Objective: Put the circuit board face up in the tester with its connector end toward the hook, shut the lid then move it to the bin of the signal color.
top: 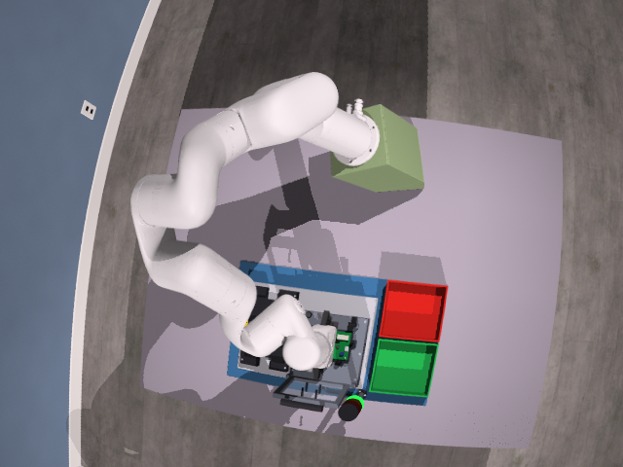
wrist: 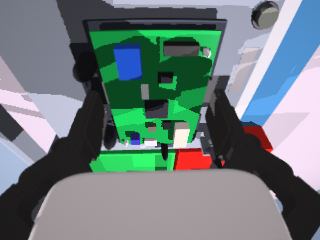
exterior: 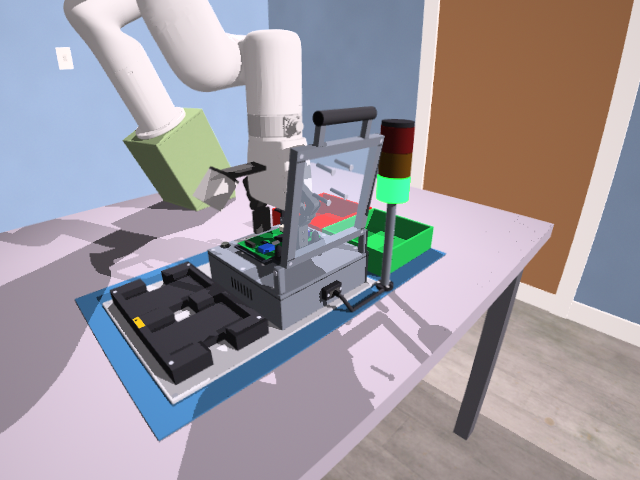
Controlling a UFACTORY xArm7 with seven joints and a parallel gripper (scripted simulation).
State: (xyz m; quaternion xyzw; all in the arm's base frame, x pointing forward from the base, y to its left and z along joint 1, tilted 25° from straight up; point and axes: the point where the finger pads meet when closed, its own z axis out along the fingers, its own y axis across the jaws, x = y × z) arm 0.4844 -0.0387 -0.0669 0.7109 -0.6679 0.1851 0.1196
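Top view: the arm reaches over the tester (top: 369, 321) on the blue bench mat (top: 311, 277); the circuit board (top: 343, 349) lies on the tester plate, partly hidden under the wrist; the red bin (top: 413, 310) and green bin (top: 403, 367) stand side by side just past the tester's far end, both holding nothing; the open lid (top: 309, 392) juts toward the table's near edge beside the signal tower (top: 351, 406); wide bare table lies beyond the bins.

Exterior view: the lid stands upright on its hinge, handle (exterior: 344, 115) uppermost; the tower's lowest segment glows green; the black tray (exterior: 180, 320) lies beside the tester, both pockets without a board; the gripper (exterior: 261, 217) hangs low behind the lid, at the board's level.

Wrist view: the fingers stand almost fully apart on either long edge of the board, gripping nothing; whether they touch its edges cannot be told.
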